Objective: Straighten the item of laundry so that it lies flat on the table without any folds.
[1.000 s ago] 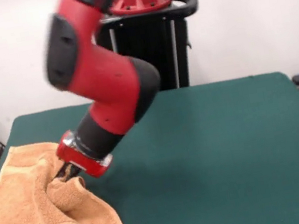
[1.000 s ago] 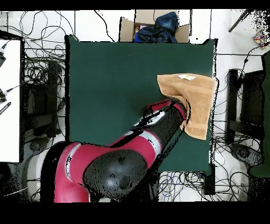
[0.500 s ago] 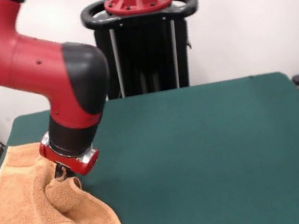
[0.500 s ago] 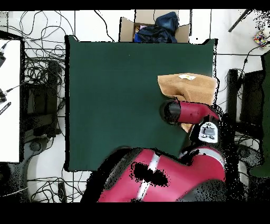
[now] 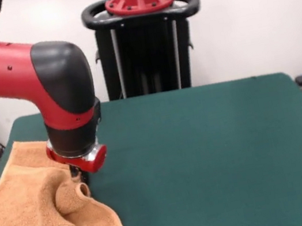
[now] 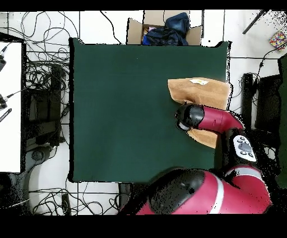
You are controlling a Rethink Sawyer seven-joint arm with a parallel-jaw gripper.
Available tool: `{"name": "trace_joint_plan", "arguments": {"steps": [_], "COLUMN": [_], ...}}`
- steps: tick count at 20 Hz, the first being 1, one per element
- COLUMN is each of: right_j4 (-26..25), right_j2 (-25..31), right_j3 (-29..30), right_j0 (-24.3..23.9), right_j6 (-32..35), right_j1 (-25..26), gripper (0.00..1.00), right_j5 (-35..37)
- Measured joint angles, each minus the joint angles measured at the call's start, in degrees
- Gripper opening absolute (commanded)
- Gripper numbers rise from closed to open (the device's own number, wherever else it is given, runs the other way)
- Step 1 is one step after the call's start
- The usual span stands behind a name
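One towel: orange-tan towel [image 5: 35, 221] rumpled at lower left of the green counter [image 5: 217, 154].
End effector: end effector [image 5: 80, 175] pinching a raised fold.
Risk: the cloth may slip or bunch further.

Robotics lab (floor cables [image 6: 39, 50], pedestal [image 5: 145, 38])

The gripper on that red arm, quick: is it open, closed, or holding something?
Gripper: at a raised fold on the towel edge; it seems to pinch the cloth, and it is closed.
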Motion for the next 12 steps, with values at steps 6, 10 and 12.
{"name": "trace_joint_plan", "arguments": {"steps": [6, 10, 12], "right_j4": [0.47, 0.91, 0.93], "right_j2": [6.23, 11.42, 13.25], "right_j3": [1.54, 3.44, 4.23], "right_j0": [-3.17, -5.49, -6.16], "right_j6": [-3.13, -4.55, -4.55], "right_j1": [-0.51, -0.78, -0.79], "gripper": [0.0, 0.0, 0.0], "right_j5": [2.63, 3.51, 3.5]}}
